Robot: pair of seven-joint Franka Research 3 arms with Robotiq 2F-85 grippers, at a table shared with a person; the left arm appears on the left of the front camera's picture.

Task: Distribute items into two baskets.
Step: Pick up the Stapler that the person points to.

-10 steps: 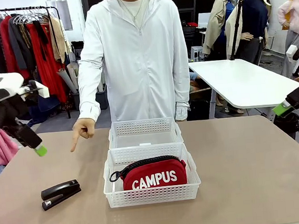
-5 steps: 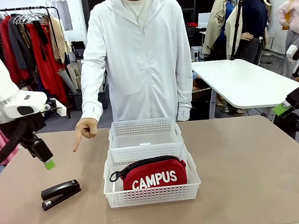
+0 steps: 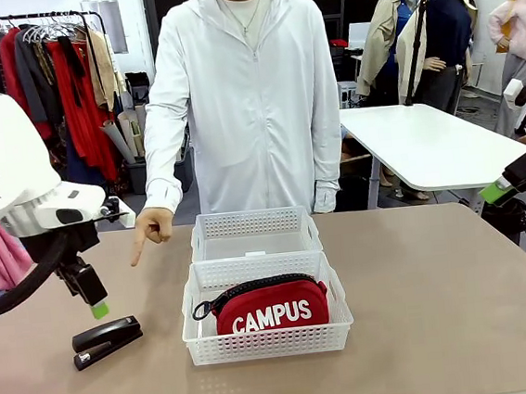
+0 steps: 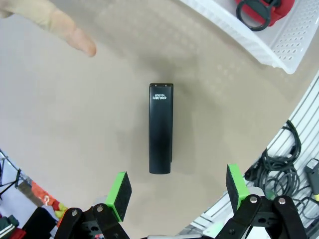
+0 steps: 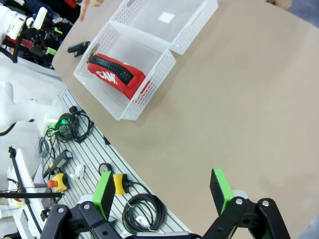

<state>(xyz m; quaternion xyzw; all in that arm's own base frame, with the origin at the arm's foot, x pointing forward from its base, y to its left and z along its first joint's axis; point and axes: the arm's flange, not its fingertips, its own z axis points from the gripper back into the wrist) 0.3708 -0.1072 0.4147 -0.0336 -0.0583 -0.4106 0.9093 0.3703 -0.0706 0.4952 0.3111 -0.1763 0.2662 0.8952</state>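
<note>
A black stapler [image 3: 106, 341] [image 4: 161, 128] lies on the table at the front left. My left gripper [image 3: 96, 304] [image 4: 177, 191] hangs open just above it, the stapler lying in line with the gap between the fingers. The red CAMPUS pouch [image 3: 271, 305] [image 5: 115, 74] lies in the near white basket [image 3: 205, 342] [image 5: 139, 102]. Behind it and touching it stands the far basket [image 3: 254, 224] [image 5: 192, 27], holding only a small white label. My right gripper [image 5: 162, 190] is open, high over the table's right side, its green pad [image 3: 496, 191] at the right edge.
A person in a white jacket stands at the far side, a hand [image 3: 150, 228] [image 4: 47, 20] pointing a finger down toward the stapler's area. Cables [image 5: 75, 127] lie on a slatted surface below the table's near edge.
My left arm has come down and to the right, from high at the left edge to just above the stapler. The right arm, pouch and baskets have stayed put.
</note>
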